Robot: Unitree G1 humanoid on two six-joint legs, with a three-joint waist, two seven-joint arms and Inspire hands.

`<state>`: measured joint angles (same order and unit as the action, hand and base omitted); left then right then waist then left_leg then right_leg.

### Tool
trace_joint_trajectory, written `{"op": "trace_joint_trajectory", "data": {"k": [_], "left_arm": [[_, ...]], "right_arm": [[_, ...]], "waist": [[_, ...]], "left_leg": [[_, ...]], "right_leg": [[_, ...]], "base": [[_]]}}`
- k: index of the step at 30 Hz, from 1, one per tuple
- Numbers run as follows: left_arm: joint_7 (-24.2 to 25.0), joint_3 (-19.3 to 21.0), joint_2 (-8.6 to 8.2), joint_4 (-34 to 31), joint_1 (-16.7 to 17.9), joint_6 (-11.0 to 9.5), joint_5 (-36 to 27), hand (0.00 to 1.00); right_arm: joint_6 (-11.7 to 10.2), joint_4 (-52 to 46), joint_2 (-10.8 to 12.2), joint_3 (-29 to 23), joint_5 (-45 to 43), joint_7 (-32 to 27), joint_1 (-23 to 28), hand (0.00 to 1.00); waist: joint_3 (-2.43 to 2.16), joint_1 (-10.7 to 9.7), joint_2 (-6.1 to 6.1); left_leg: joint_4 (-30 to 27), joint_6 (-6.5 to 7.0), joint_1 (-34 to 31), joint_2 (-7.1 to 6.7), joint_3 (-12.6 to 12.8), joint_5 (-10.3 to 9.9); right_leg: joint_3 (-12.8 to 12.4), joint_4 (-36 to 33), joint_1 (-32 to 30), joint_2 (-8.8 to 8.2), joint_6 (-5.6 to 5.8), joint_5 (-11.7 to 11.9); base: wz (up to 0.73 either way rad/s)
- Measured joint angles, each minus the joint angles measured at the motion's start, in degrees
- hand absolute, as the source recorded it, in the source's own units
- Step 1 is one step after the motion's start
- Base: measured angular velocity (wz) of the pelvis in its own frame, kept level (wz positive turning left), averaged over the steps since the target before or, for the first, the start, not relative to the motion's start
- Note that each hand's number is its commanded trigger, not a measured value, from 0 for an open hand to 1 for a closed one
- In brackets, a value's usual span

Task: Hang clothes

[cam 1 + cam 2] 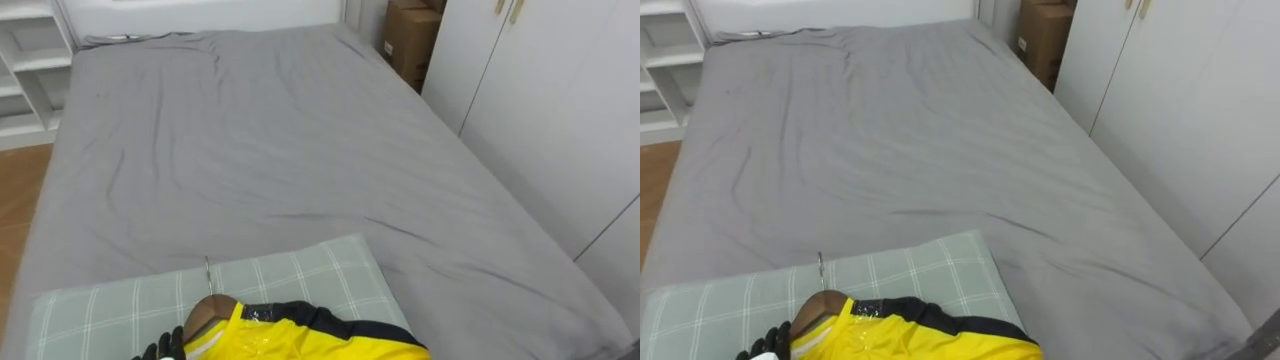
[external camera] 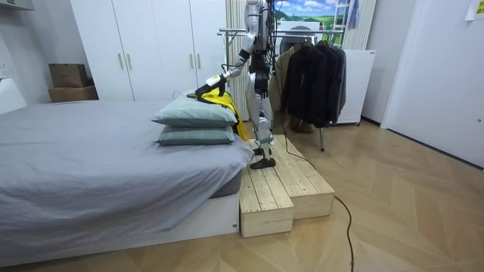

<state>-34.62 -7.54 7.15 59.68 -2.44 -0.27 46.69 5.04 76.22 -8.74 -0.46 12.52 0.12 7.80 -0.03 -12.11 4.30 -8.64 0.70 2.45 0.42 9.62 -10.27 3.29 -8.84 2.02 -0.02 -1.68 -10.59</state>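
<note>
A yellow garment with dark trim (image 1: pixel 300 338) hangs on a brown wooden hanger (image 1: pixel 208 312) whose metal hook (image 1: pixel 208 270) points up, just above a green checked pillow (image 1: pixel 300 272). My left hand (image 1: pixel 160 349) shows at the bottom edge, its dark fingers open at the hanger's left end. In the room view I stand on a wooden platform (image 2: pixel 283 189) at the head of the bed, with that arm stretched out over two stacked pillows (image 2: pixel 197 115), close to the yellow garment (image 2: pixel 219 97). A clothes rack (image 2: pixel 310 72) with dark clothes stands behind me.
The grey bed (image 1: pixel 250 130) stretches ahead. White wardrobe doors (image 1: pixel 540 90) run along its right side, with a cardboard box (image 1: pixel 410 40) at the far corner. White shelves (image 1: pixel 30 60) stand at the far left over wooden floor.
</note>
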Motion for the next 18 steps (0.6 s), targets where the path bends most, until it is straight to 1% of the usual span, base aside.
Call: {"op": "trace_joint_trajectory", "data": {"k": [3, 6, 11, 18], "left_arm": [[1.2, 0.0, -0.01, 0.1, -0.3, 0.0, -0.1, 0.0], [1.6, 0.0, -0.01, 0.1, -0.4, 0.0, -0.1, 0.0], [1.6, 0.0, 0.0, 1.1, -0.4, 0.0, -0.1, 0.0], [1.6, 0.1, 0.02, 1.1, -0.5, 0.0, -0.9, 0.0]], "right_arm": [[0.0, -0.1, 0.2, 1.6, -0.2, 0.0, -0.2, 0.0], [0.0, -0.1, 0.2, 1.8, -0.3, -0.2, -0.6, 0.0], [0.0, -0.2, 0.2, 1.8, -0.3, -0.3, -1.0, 0.0], [0.0, -0.2, 0.3, 1.9, -0.3, -0.4, -1.0, 0.0]], "waist": [[0.0, 0.0, 0.06], [-0.02, 0.0, 0.1], [0.12, 0.0, 0.51], [0.07, 0.2, 0.54]], "left_leg": [[-0.2, 0.0, -0.7, 0.03, 0.0, 0.0], [-0.3, 0.0, -1.1, 0.04, 0.0, 0.0], [-0.3, 0.0, -1.2, 0.05, 0.3, 0.0], [-0.3, 0.01, -1.2, 0.08, 0.7, 0.0]], "right_leg": [[0.0, -0.1, -0.2, 0.0, 0.0, 0.0], [0.0, -0.6, -0.9, -0.02, 0.0, 0.0], [-0.1, -0.7, -1.1, -0.02, 0.0, 0.0], [-0.5, -0.8, -1.4, 0.01, 0.0, 0.0]], "base": [[0.0], [0.0], [0.0], [-0.02]]}}
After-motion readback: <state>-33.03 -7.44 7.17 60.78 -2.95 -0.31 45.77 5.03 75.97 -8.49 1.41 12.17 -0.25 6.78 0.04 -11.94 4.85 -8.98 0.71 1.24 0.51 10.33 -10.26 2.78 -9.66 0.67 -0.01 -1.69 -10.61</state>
